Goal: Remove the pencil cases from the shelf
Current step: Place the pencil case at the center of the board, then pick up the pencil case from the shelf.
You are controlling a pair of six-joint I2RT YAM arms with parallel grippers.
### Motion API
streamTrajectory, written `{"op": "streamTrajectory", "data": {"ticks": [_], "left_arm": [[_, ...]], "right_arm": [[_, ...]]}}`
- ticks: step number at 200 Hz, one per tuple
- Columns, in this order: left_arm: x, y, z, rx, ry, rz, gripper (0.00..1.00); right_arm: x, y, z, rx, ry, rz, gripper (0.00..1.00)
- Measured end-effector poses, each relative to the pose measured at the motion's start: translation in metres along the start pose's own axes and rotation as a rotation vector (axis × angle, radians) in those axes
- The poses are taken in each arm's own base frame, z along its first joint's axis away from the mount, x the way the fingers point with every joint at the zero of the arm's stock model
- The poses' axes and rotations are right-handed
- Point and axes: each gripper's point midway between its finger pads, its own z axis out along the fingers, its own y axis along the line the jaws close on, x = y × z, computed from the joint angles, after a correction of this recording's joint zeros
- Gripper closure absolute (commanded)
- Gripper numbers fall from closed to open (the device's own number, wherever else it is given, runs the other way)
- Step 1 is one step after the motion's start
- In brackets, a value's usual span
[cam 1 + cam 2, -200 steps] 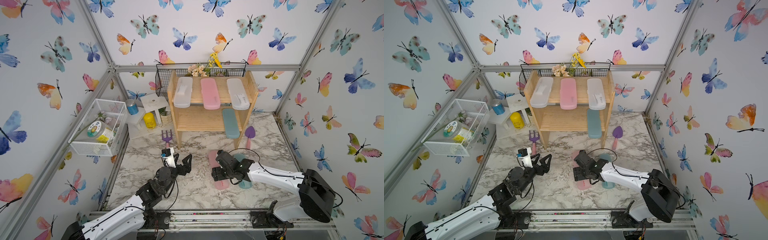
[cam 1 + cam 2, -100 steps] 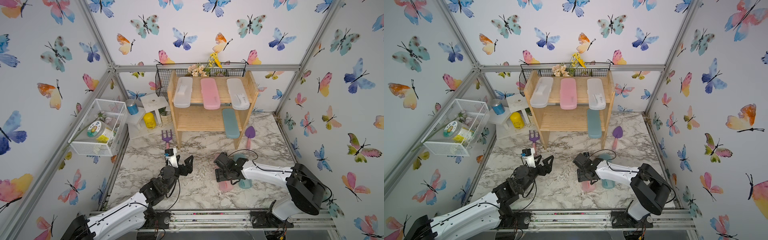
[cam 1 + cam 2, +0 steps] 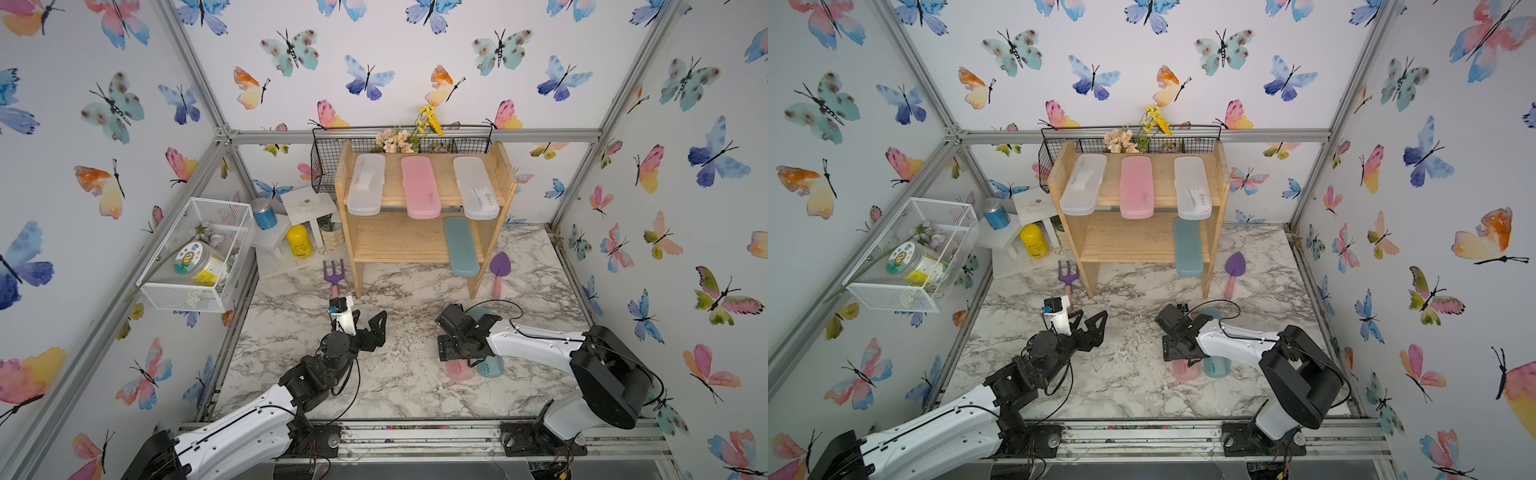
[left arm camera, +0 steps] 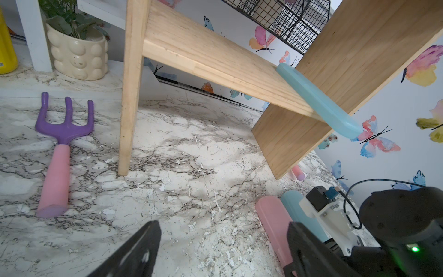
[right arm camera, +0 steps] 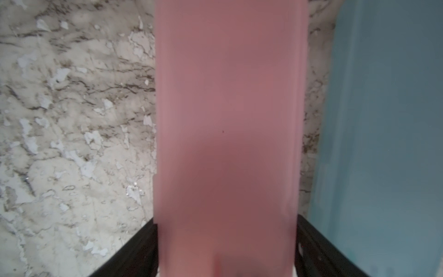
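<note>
Fingers of my right gripper flank the floor pink case, but whether they pinch it I cannot tell. In both top views it lies on the marble floor lower right of centre, under my wrist, just beside the floor teal case. At upper centre, the shelf bears the left white case, shelf pink case and right white case on top, shelf teal case below. My left gripper gapes empty.
</note>
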Motion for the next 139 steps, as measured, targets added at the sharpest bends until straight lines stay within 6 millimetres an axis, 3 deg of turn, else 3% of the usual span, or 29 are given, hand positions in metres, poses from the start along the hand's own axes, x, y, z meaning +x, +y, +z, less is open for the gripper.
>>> {"op": "streamTrajectory", "data": {"ticks": [41,60,98,139], "left_arm": [[0.000,0.000,0.000,-0.001,0.001,-0.004,0.08],[-0.005,-0.003,0.001,0.002,-0.002,-0.014,0.06],[-0.026,-0.027,0.010,0.061,-0.004,-0.108,0.01],[-0.054,-0.059,0.045,0.182,0.073,-0.292,0.00]], "right_arm": [[-0.002,0.001,0.000,-0.007,-0.008,-0.004,0.06],[-0.007,0.003,-0.010,-0.028,-0.036,-0.007,0.03],[-0.041,0.006,-0.073,-0.131,-0.236,-0.004,0.01],[-0.067,-0.006,-0.124,-0.104,-0.366,-0.013,0.01]]}}
